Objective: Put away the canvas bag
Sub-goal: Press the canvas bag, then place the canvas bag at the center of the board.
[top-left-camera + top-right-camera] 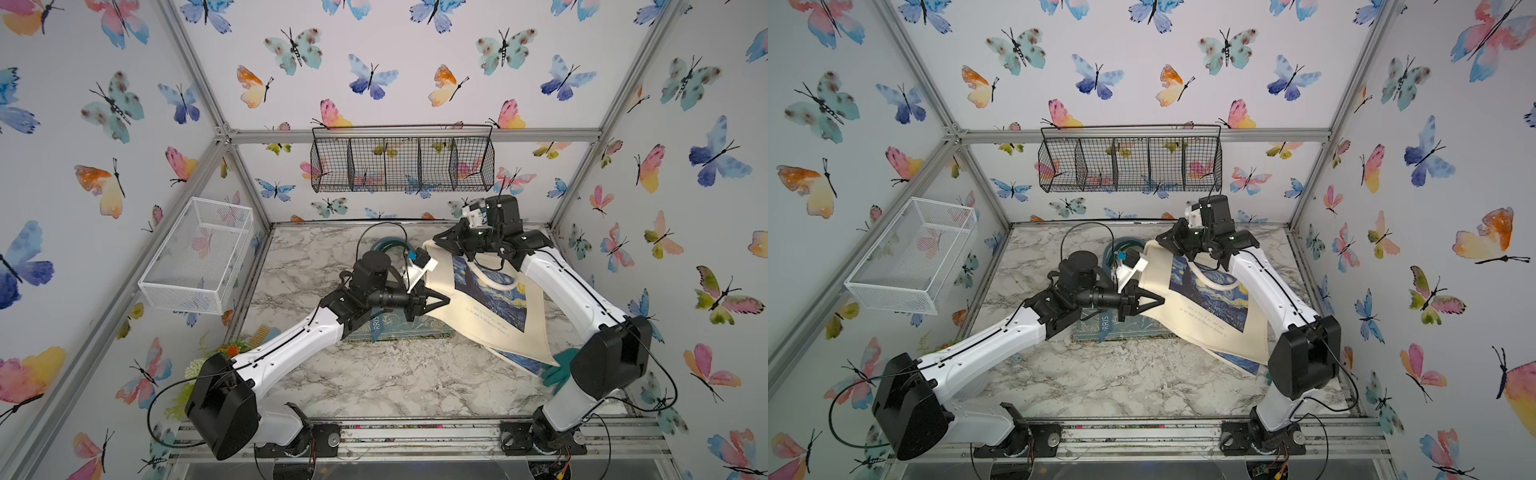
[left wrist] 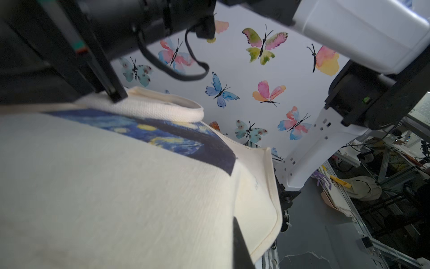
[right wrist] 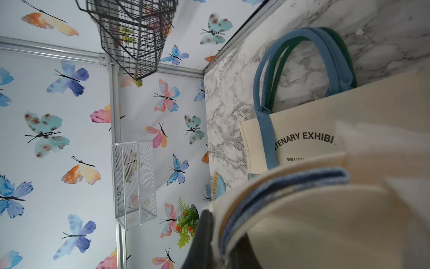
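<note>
The canvas bag (image 1: 490,297) is held up over the table (image 1: 374,374), tilted, with its low end near a green glove (image 1: 559,370). The left gripper (image 1: 444,300) is clamped on the bag's side edge. The right gripper (image 1: 437,240) pinches its far top corner. A second bag (image 3: 302,149) with blue handles lies flat under it. A black wire basket (image 1: 402,164) hangs on the back wall, and a white basket (image 1: 199,257) on the left wall

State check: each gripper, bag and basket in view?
left gripper: shut on canvas bag edge
right gripper: shut on its top corner
canvas bag: partly lifted off table
blue-handled tote: flat, partly under canvas bag
black wire basket: wall-hung, empty
white mesh basket: wall-hung, empty
</note>
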Controlling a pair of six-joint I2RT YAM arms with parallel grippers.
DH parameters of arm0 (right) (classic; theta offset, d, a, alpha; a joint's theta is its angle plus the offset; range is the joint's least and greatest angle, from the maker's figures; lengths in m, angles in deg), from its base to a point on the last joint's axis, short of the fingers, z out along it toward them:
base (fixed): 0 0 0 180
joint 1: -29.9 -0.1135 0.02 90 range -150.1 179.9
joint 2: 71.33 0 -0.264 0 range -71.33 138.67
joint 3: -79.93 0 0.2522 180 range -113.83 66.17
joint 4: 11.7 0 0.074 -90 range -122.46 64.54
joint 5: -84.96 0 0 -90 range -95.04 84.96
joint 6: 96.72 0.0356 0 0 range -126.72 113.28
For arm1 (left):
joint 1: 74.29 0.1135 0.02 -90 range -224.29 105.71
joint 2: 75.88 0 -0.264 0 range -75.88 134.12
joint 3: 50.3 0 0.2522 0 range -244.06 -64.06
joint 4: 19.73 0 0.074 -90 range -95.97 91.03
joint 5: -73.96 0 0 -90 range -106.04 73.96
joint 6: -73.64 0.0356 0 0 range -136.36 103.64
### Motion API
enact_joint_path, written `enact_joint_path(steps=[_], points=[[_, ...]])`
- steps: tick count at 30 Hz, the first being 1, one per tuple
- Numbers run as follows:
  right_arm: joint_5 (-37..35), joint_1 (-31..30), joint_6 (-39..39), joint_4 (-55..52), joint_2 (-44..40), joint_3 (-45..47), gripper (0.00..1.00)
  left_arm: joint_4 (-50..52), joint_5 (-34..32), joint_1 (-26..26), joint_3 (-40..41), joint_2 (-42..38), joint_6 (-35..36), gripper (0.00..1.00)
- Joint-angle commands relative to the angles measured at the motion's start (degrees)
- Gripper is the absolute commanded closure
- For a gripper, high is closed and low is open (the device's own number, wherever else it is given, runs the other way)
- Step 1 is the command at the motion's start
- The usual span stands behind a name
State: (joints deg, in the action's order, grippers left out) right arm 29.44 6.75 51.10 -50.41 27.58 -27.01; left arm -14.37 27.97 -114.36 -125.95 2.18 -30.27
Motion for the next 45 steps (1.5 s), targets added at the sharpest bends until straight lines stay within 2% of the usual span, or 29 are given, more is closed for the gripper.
enact_joint_path(steps=[1,7,16,21,27,33,37,45], points=[[-1.6,1.0,-2.9,-1.7,5.2,-3.0,0.98,-15.2,2.8,7.8,-4.7,-2.4,-9.7,1.0],[0.4,0.3,-1.0,0.5,12.1,-10.7,0.98,-20.5,3.0,16.2,-1.8,-1.8,-14.2,1.0],[0.4,0.2,0.9,-0.9,24.0,-32.0,0.98,-21.9,4.8,20.7,-4.7,2.2,-14.7,1.0],[2.5,0.2,2.5,4.4,30.9,-39.7,0.98,-23.6,5.7,23.9,-6.2,5.4,-15.1,1.0],[8.3,0.0,2.8,19.0,35.3,-39.3,0.98,-26.3,5.6,26.9,-6.0,9.2,-14.6,1.0],[11.5,-0.9,2.9,22.7,38.7,-37.7,0.98,-27.7,8.0,29.2,-4.6,12.7,-14.5,1.0],[13.1,-1.8,4.4,25.6,39.5,-35.1,0.99,-28.1,6.6,29.5,-1.3,10.8,-14.0,1.0],[15.0,-3.6,5.9,27.9,41.7,-34.6,0.99,-20.6,3.0,29.6,4.5,3.7,-8.9,1.0]])
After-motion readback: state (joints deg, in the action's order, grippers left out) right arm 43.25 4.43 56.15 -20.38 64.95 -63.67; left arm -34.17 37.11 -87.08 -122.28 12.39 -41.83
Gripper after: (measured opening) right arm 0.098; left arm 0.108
